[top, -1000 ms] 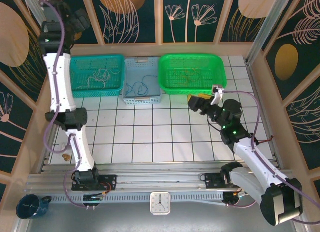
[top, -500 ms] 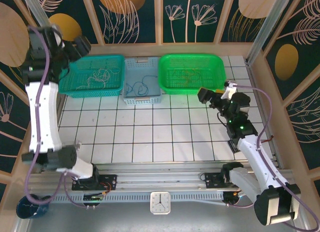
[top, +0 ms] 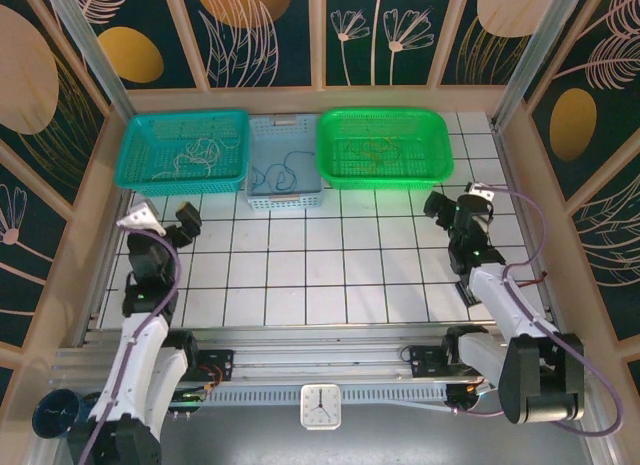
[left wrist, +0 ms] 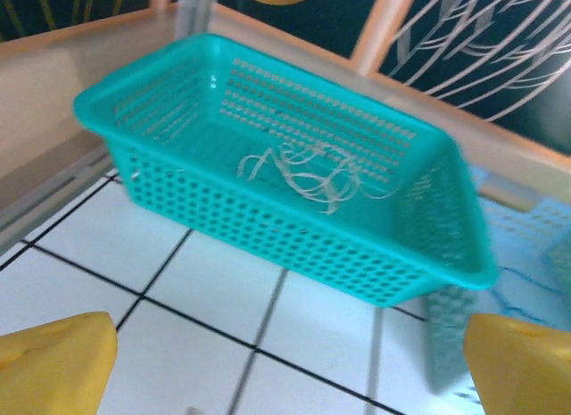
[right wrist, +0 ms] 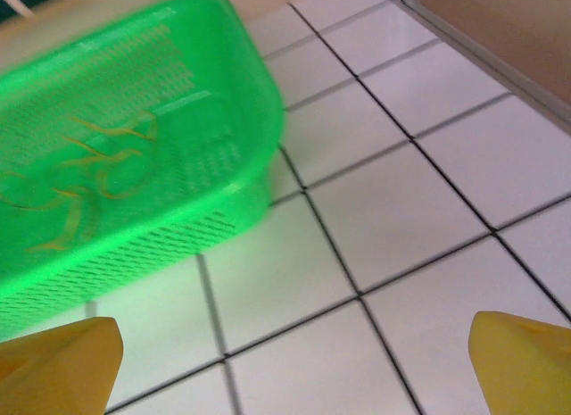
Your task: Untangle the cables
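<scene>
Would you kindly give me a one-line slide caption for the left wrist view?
Open yellow fingers frame a teal basket holding loose whitish cables on the white tiled table.

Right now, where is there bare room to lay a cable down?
Crowded: the far edge, where the teal plastic basket, pale blue basket and green basket hold cables. Bare: the white tiled tabletop in front of them, between the left arm and right arm.

from above, the cables (top: 193, 157) are too thin to tell strand from strand. in the right wrist view the green basket (right wrist: 178, 94) is blurred and cut by the left edge.
</scene>
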Controlling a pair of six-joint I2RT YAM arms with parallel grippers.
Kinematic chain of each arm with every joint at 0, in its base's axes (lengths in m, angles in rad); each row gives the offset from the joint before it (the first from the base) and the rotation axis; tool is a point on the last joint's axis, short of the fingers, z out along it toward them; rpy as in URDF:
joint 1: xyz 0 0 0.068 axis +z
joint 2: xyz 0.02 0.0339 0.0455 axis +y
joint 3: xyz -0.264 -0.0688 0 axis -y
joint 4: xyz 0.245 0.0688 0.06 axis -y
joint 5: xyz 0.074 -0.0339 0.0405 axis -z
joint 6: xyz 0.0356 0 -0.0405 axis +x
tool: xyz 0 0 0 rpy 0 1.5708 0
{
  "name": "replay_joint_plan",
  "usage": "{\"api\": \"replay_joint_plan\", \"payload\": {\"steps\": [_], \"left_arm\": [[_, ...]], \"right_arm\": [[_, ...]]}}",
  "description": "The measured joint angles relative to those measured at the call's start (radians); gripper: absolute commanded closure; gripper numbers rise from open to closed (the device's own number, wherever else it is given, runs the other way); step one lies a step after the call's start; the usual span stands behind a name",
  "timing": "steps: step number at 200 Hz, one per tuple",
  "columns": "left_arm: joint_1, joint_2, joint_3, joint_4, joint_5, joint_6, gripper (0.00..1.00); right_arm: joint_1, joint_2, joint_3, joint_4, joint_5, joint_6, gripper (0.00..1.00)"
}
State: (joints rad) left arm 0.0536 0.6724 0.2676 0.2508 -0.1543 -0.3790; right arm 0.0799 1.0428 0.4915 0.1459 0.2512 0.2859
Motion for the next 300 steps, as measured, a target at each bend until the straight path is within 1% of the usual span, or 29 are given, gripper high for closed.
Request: {"api": "replay_joint_plan", "payload": {"steps": [15,45,68,85,104,125,145,166,185,205,242,300], "left_arm": [[-0.001,0.068,-0.11,0.166,-0.039,0.041,0.01],[-0.028,0.277,-0.224,0.528,-0.098,0.151,0.01],[-0.046,0.46,-0.216,0.732,-0.097,0.236,0.01],[-0.051,0.566,-0.203,0.851,-0.092,0.257,0.01],[-0.054,0.676,-0.192,0.979,-0.074,0.267,0.01],[-0.058,0.829,-0.188,1.139,-0.043,0.278,0.01],[-0.06,0.853,-0.151,1.103,-0.016,0.29,0.01],[-0.06,0.854,-0.058,1.06,-0.003,0.293,0.01],[-0.06,0.854,-0.028,1.054,0.001,0.293,0.01],[-0.06,0.854,-0.028,1.038,0.0,0.293,0.01],[-0.06,0.854,-0.037,1.034,0.009,0.296,0.01],[-0.06,0.854,-0.037,1.03,0.027,0.3,0.01]], "right_arm": [[0.0,0.005,-0.046,0.06,0.048,-0.033,0.01],[0.009,0.014,-0.158,0.241,0.1,-0.099,0.01],[0.025,0.084,-0.229,0.415,0.111,-0.154,0.01],[0.032,0.143,-0.289,0.557,0.106,-0.195,0.01],[0.036,0.205,-0.329,0.695,0.068,-0.244,0.01],[0.036,0.287,-0.33,0.849,0.006,-0.303,0.01],[0.029,0.396,-0.335,1.04,-0.056,-0.335,0.01],[-0.046,0.498,-0.364,1.197,-0.151,-0.329,0.01],[-0.109,0.518,-0.327,1.147,-0.246,-0.306,0.01],[-0.147,0.518,-0.287,1.153,-0.296,-0.281,0.01],[-0.103,0.518,-0.278,1.152,-0.251,-0.276,0.01],[-0.105,0.518,-0.278,1.151,-0.23,-0.272,0.01]]}}
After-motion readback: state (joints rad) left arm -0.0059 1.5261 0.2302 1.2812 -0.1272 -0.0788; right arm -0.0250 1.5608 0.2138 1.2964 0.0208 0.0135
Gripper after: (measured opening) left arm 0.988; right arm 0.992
